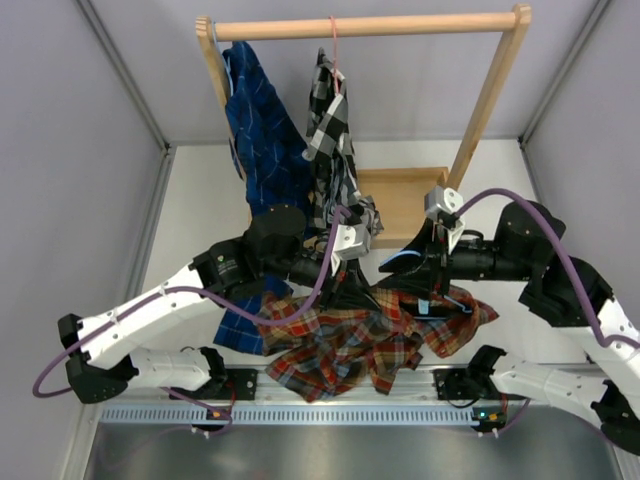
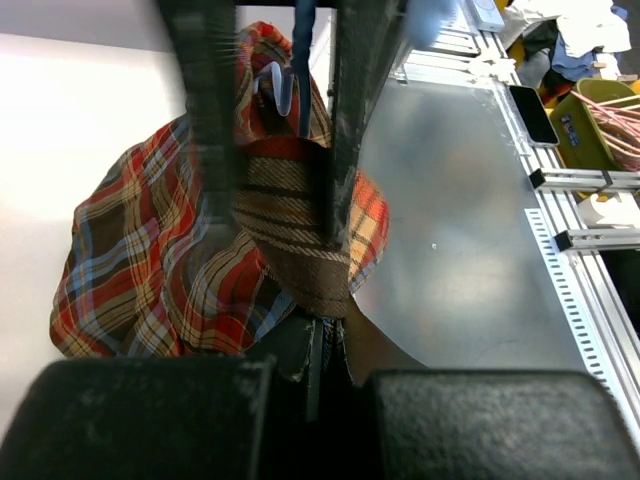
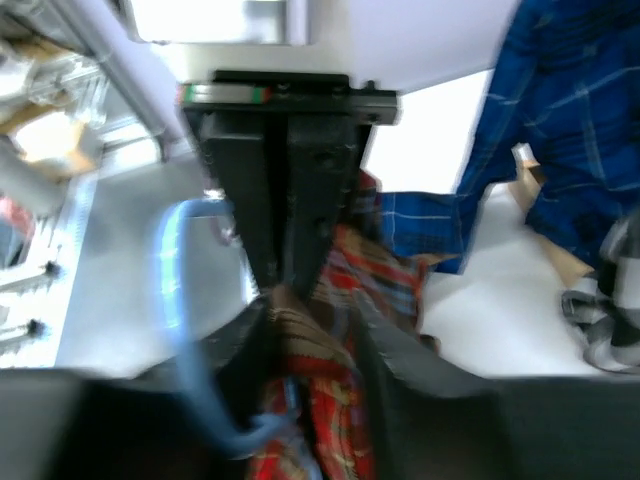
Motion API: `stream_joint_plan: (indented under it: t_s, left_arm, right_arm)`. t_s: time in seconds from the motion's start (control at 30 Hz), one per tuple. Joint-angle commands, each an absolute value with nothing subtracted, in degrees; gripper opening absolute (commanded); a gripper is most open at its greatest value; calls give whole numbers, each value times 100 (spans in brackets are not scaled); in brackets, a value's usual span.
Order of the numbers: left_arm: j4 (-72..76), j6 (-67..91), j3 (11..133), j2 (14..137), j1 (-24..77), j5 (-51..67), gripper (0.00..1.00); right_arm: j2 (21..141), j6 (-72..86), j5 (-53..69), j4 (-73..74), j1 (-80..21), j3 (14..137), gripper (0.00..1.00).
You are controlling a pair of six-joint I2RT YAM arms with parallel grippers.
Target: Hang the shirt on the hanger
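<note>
Top external view: the shirt [image 1: 350, 340] hangs bunched between the two arms, near the front edge of the surface [image 1: 200, 200], its hem trailing toward the arm bases. Left claw [image 1: 345, 265] is clamped shut on a fold up by the neck, holding the garment off the surface, presumably so the opening stays reachable. Left wrist view shows dark brown plaid cloth [image 2: 280, 85] just above that pinch, with the light blue wire of the hanger [image 1: 400, 261] running down beside it. Right claw [image 1: 425, 275] faces the left one, fingers [image 2: 350, 110] apart with plaid cloth and hanger wire between them; not visibly pinching either. Right wrist view is blurred, but the hanger curves along the left of the fabric. Judgement: the hanger is partly into the neck region, neither shoulder seated. Behind, the rack [image 1: 370, 25] carries the dark blue plaid shirt [image 1: 262, 130] and the checked shirt [image 1: 330, 120], well apart from this work.
</note>
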State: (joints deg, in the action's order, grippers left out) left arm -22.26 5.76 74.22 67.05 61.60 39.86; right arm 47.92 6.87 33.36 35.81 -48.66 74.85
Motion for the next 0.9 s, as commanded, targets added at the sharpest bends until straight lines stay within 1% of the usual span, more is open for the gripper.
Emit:
stream_joint_plan:
  t_s: [0.0, 0.03, 0.07, 0.17, 0.2, 0.33, 0.57, 0.6, 0.63, 0.67, 0.77, 0.8, 0.83, 0.87]
  left_arm:
    - [-1582, 457, 7497, 6706, 6179, 4430, 0]
    - [-1582, 466, 7497, 6715, 6179, 4386, 0]
    - [-1582, 457, 7497, 6715, 6179, 4316, 0]
    - [-1591, 413, 7471, 6584, 6179, 3808, 0]
    - [-1591, 387, 7462, 6540, 6179, 3371, 0]
    - [-1749, 282, 7523, 6311, 6179, 2306, 0]
    - [-1811, 264, 7594, 6161, 6179, 2381, 0]
    - [-1819, 255, 7585, 6179, 6187, 2425, 0]
    - [-1819, 255, 7594, 6205, 6179, 2504, 0]
    - [-1819, 246, 7576, 6266, 6179, 2635, 0]
    - [-1819, 237, 7541, 6372, 6179, 2856, 0]
    - [-1819, 229, 7532, 6372, 6179, 2900, 0]
    - [-1819, 211, 7515, 6381, 6179, 2909, 0]
    - [-1819, 194, 7462, 6372, 6179, 2927, 0]
  right_arm:
    - [4649, 518, 4086, 2779, -4948, 7463, 23]
    - [4632, 527, 4139, 2716, -4948, 7410, 16]
    - [4614, 553, 4131, 2690, -4940, 7322, 1]
    - [4457, 510, 3895, 2663, -4948, 7208, 0]
    - [4404, 501, 3641, 2663, -4948, 7198, 0]
    - [4175, 545, 3033, 2672, -4940, 7225, 0]
    - [4183, 650, 3076, 2654, -4948, 7374, 0]
    - [4210, 676, 3146, 2637, -4940, 7391, 4]
    - [4227, 694, 3181, 2619, -4948, 7392, 32]
    - [4262, 747, 3199, 2593, -4948, 7400, 39]
    - [4298, 765, 3208, 2549, -4948, 7496, 40]
    - [4289, 765, 3199, 2558, -4948, 7514, 37]
    - [4298, 765, 3199, 2558, -4940, 7532, 32]
    - [4263, 765, 3191, 2566, -4939, 7550, 31]
